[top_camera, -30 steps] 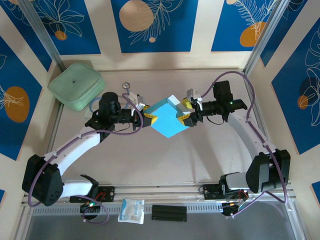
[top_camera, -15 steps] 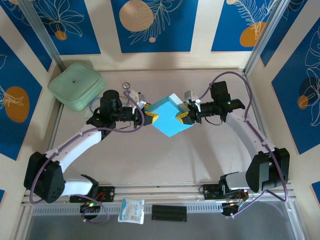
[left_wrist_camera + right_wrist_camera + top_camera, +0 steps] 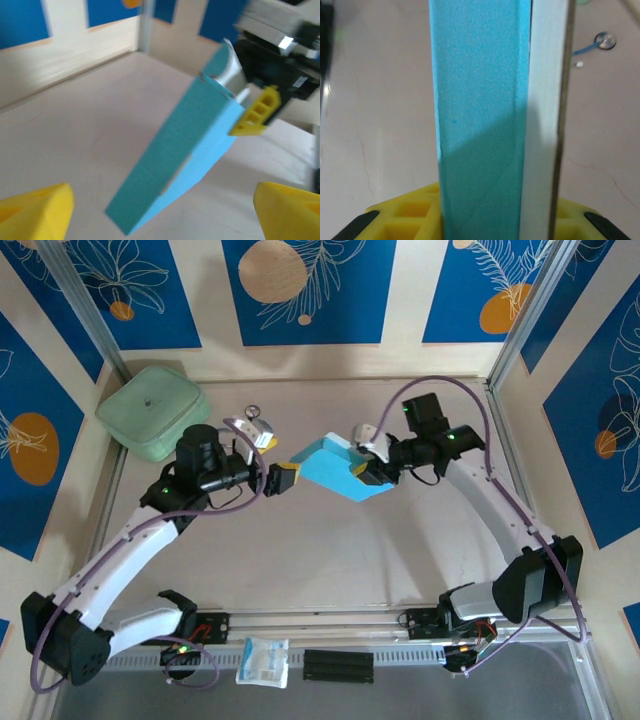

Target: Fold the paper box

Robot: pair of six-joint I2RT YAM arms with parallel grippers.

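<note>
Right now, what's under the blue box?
Under the paper box, the left wrist view shows pale table. From above, the box hides the spot right beneath it, so I can't tell if its low corner touches.

Box (image 3: 330, 468) hangs between the arms: left gripper (image 3: 287, 479) just beside it, right gripper (image 3: 361, 470) on its right end. Case (image 3: 153, 410) far left, packet (image 3: 263, 661) near edge.

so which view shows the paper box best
The left wrist view: the paper box appears whole and tilted, blue faces and edges clear. Top external shows it small, held by the right gripper. Right wrist sits too close, giving a blue face and a white edge.
</note>
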